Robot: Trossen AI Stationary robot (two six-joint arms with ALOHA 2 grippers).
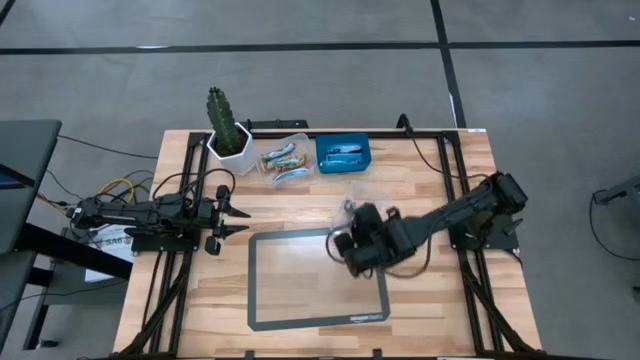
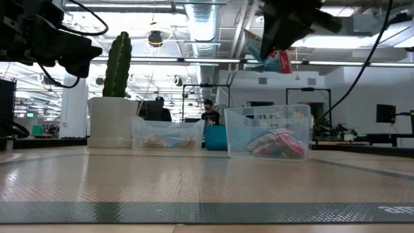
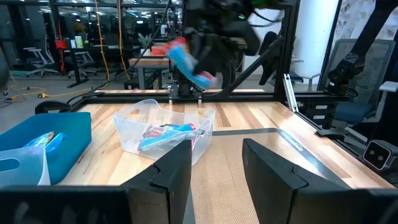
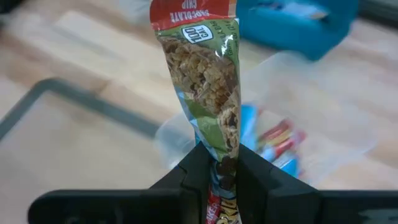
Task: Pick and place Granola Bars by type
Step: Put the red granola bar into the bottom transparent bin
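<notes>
The right gripper (image 4: pixel 217 171) was pinching a granola bar (image 4: pixel 208 87) by one end, holding it in the air just above the clear tub (image 2: pixel 268 133) that stood nearest the grey mat (image 1: pixel 300 290). More granola bars (image 2: pixel 278 144) lay inside that tub. The left gripper (image 3: pixel 214 165) waited well off to the far side of the mat from the tub, its fingers spread and holding nothing.

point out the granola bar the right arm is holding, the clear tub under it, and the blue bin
Red-topped foil granola bar (image 4: pixel 208 87), right wrist view, on the wrapper's middle above the end effector.
Clear plastic tub (image 2: pixel 240 133), low view, on its left wall.
Blue rectangular plastic bin (image 1: pixel 323 156), high view, on its left rim.
</notes>
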